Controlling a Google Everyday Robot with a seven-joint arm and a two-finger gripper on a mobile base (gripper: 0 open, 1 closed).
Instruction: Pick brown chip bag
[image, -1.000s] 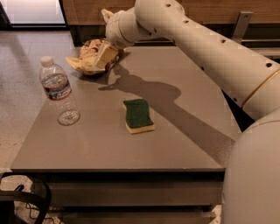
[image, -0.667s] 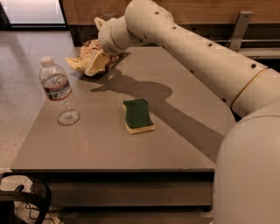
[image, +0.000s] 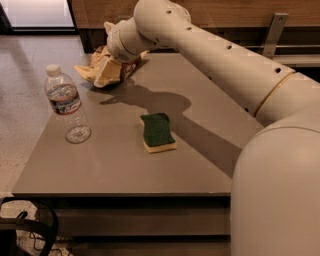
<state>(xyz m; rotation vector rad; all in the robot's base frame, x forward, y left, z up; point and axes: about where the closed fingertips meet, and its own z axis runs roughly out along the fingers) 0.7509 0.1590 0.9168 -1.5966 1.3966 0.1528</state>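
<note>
The brown chip bag (image: 101, 71) lies crumpled at the far left corner of the grey table (image: 110, 165), dark brown and tan with pale yellow ends. My gripper (image: 114, 54) is at the end of the cream arm (image: 210, 55), right over the bag and against its upper right side. The wrist hides most of the gripper and part of the bag.
A clear water bottle (image: 66, 105) stands upright near the table's left edge. A green-and-yellow sponge (image: 157, 132) lies at the table's middle. My arm crosses above the table's right half and casts a shadow. A wooden wall with a rail runs behind.
My arm has shifted slightly to the left and lower, keeping the gripper over the bag. The bottle and sponge have not moved.
</note>
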